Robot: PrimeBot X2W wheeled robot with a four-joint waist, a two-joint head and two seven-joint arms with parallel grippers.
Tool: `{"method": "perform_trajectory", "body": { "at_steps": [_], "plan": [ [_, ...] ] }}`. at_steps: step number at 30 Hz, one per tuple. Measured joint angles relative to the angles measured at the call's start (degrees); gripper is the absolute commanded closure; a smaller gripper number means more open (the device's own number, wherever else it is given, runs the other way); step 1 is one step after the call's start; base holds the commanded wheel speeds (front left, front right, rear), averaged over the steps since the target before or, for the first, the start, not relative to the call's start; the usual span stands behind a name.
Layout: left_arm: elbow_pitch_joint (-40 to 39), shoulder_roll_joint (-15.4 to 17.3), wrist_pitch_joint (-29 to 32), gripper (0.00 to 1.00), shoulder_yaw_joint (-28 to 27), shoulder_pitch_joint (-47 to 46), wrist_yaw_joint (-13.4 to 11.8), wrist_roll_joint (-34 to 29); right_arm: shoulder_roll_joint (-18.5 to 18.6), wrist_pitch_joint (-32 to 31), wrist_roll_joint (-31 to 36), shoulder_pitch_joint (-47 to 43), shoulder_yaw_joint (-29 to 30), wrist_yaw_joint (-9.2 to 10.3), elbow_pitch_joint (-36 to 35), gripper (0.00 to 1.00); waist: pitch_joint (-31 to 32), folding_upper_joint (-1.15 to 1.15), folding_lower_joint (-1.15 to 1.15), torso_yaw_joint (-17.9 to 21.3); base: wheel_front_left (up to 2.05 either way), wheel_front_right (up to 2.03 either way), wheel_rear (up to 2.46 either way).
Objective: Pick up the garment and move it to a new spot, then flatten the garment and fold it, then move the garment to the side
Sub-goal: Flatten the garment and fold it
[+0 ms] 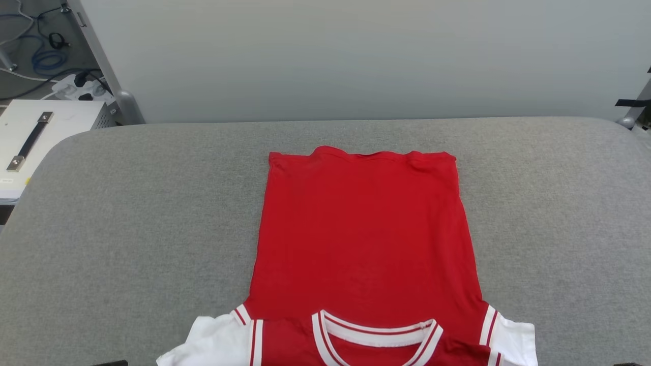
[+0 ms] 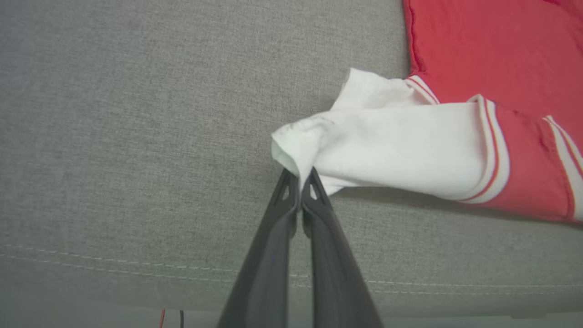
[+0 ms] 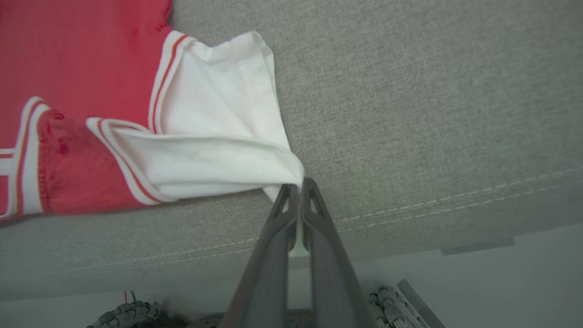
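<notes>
1. Your left hand (image 2: 300, 175) is clamped shut on the tip of the white left sleeve (image 2: 387, 150), which is pulled out over the grey surface (image 2: 114, 136).
2. Between the hands, the garment (image 1: 363, 229) lies spread on the surface, plain red side up, hem at the far end, striped collar (image 1: 376, 335) at the near edge.
3. Your right hand (image 3: 298, 184) is pinched closed on the corner of the white right sleeve (image 3: 218, 136), near the surface's stitched edge.

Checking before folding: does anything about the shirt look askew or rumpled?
The red jersey T-shirt with white sleeves lies mostly flat; its far hem is wavy, and both sleeves bunch where the left gripper and right gripper pinch them.
</notes>
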State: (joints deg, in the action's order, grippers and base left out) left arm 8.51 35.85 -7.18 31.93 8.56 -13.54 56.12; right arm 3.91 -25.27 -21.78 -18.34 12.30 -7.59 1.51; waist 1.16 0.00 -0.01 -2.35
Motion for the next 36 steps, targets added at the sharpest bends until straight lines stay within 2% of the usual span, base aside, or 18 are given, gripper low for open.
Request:
{"method": "perform_trajectory", "body": {
  "at_steps": [4,5,6,7,15,19,22,29,36],
  "plan": [
    [-1.55,0.04,0.15,1.00,0.78,1.12,-0.89,-0.07,-0.30,-0.29,-0.29,-0.60,-0.65,0.01,1.62,1.00,0.47,0.00,0.00,-0.55,0.00,0.00,0.00],
    [-1.74,0.02,0.15,1.00,1.00,1.08,-0.89,-0.14,-0.37,-0.11,-0.43,-0.58,-1.00,0.03,1.78,0.78,0.51,0.00,0.00,-0.73,0.00,0.00,0.00],
    [-1.88,-0.04,0.12,1.00,1.15,1.01,-0.89,-0.31,-0.45,0.33,-0.46,-0.47,-1.20,0.04,1.85,0.33,0.52,0.00,0.00,-0.95,0.00,0.00,0.00],
    [-2.02,-0.14,-0.03,1.00,1.25,0.97,-0.89,-0.47,-0.43,1.02,-0.51,-0.27,-1.41,0.05,1.79,0.00,0.52,0.00,0.00,-1.13,0.00,0.00,0.00],
    [-3.48,-0.89,-1.31,1.00,1.90,-1.52,-1.10,-2.96,0.68,9.01,1.52,7.40,-0.67,0.05,0.42,0.00,-0.13,0.00,0.00,-2.77,0.00,0.00,0.00],
    [-4.45,-1.11,-2.11,1.00,1.92,-3.24,-1.69,-4.33,2.01,9.37,2.19,14.60,-0.35,0.05,4.17,0.00,-1.05,0.00,0.00,-3.77,0.00,0.00,0.00],
    [-5.68,-1.46,-2.21,1.00,2.16,-4.87,-1.99,-5.03,3.88,7.72,1.65,20.96,-0.11,0.05,9.29,0.00,-2.10,0.00,0.00,-4.62,0.00,0.00,0.00],
    [-7.88,-2.98,-2.32,1.00,3.32,-9.65,-2.24,-7.75,9.84,-0.44,-0.78,36.71,-0.67,0.05,21.65,0.00,-5.80,0.00,0.01,-7.44,0.00,0.00,0.00],
    [-8.84,-5.36,-2.92,1.00,4.43,-14.45,-0.63,-8.79,14.04,-12.20,-0.99,52.41,-1.99,0.07,29.91,0.00,-11.09,0.00,0.01,-10.71,0.00,0.00,0.00]
  ]
}}
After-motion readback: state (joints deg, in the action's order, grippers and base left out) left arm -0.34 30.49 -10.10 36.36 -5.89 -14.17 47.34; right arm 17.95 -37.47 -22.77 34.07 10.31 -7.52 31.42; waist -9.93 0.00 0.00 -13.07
